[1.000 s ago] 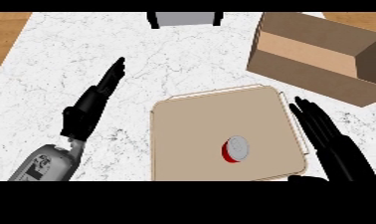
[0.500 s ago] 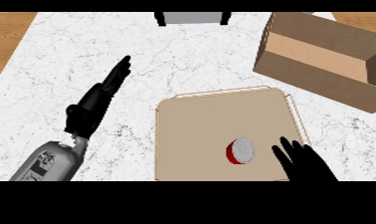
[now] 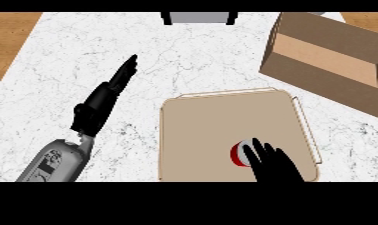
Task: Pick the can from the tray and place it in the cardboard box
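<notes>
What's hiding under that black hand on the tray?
The right hand covers most of the can standing on the tray. Only the can's red side and a sliver of its grey top show.

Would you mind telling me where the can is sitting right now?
In the head view, the can stands in the lower middle part of the tan tray, partly hidden by the right robot hand, with the cardboard box farther up right.
</notes>
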### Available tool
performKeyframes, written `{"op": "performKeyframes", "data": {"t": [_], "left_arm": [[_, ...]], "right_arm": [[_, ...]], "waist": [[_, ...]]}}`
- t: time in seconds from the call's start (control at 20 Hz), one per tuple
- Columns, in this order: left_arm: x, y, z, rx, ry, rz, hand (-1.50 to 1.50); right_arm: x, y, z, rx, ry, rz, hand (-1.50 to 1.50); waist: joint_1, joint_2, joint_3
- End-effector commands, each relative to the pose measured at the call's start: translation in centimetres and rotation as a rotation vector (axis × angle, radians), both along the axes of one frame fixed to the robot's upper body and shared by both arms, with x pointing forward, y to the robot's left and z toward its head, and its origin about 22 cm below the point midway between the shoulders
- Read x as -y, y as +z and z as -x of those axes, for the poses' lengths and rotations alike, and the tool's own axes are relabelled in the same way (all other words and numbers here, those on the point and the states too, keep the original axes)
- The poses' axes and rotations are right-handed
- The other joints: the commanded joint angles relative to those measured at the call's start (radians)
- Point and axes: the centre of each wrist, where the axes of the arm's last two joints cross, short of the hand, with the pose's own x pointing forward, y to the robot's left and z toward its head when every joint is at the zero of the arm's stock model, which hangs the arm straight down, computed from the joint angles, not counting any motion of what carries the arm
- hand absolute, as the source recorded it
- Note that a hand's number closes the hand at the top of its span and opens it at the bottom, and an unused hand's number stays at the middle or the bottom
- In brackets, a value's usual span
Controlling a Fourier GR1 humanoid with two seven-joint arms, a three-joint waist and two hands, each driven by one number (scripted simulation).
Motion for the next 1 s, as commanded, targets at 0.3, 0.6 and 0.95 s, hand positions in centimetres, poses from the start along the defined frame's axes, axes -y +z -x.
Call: {"op": "performKeyframes", "data": {"t": [0.3,0.6,0.95], "left_arm": [[1.3,0.4,0.3,0.000,0.000,0.011,0.00],[-0.4,-1.4,-0.1,-0.001,-0.012,-0.014,0.00],[1.4,-0.1,1.0,0.008,-0.026,0.004,0.00]], "right_arm": [[-3.0,-2.1,-2.7,-0.049,-0.067,0.039,-1.50],[-1.4,-3.7,-4.1,-0.057,-0.071,0.054,-1.50],[-1.8,-4.1,-4.8,-0.034,-0.051,0.065,-1.50]], "waist": [[0.003,0.001,0.001],[0.000,0.001,0.001],[0.002,0.001,0.001]]}}
